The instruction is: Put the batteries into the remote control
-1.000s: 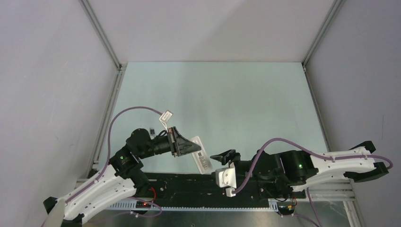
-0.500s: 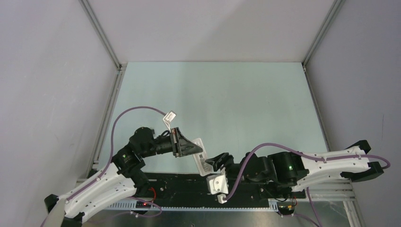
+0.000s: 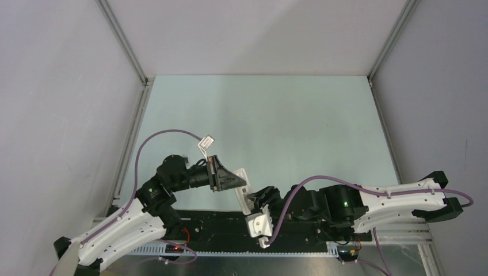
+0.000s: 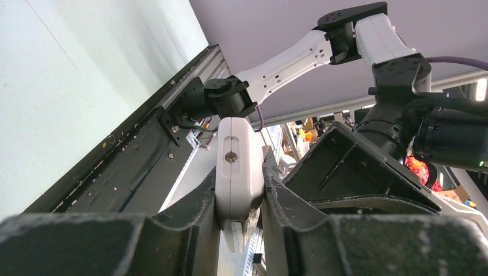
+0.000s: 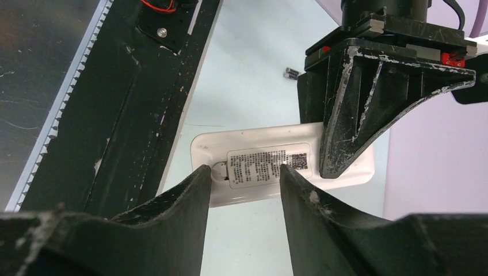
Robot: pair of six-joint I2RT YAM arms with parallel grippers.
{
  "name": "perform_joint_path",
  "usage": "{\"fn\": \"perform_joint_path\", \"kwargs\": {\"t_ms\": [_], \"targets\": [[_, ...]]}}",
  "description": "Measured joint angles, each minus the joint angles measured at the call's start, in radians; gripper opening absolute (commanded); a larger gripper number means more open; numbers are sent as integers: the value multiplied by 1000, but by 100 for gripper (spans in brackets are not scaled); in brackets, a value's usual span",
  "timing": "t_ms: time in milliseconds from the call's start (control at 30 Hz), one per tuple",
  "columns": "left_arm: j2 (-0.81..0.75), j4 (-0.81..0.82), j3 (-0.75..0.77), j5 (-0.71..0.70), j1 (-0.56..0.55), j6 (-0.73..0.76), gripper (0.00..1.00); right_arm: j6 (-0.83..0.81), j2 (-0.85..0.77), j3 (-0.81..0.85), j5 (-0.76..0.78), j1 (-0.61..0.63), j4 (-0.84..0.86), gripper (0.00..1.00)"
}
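Watching this approach, I worry most about the remote control [image 5: 253, 146] twisting in its grip. The left jaws are clenched on one end of it, apparently holding it clear of the tabletop [image 3: 259, 115], with its printed label [image 5: 267, 165] turned toward the right wrist camera. The right jaws stand parted at the remote's free end, one finger to each side of the label. Nothing is pinched between them, and I cannot tell whether either finger touches the plastic.

Because the remote is held only at one end, any push from the right arm acts on it like a lever. An off-centre press there could pivot the smooth shell in the left jaws or slide it out altogether.

The right fingers also sit just beside the left ones along the remote, so a small drift toward them could knock finger on finger and jolt the grip.

I can see two batteries [image 5: 292, 73], lying on the tabletop beyond the remote. A dropped remote could send those cells rolling.

I cannot tell whether the remote's cover is on or off, so prying blindly risks straining it.
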Motion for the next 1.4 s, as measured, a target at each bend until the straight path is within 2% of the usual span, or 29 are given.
{"fn": "perform_joint_path", "kwargs": {"t_ms": [533,1400], "targets": [[-5,-14,0,-4,0,3,0,-10,16,1,-12,-8,1,47],[-2,-22,0,-13,0,6,0,-47,26,4,18,-14,8,47]]}}
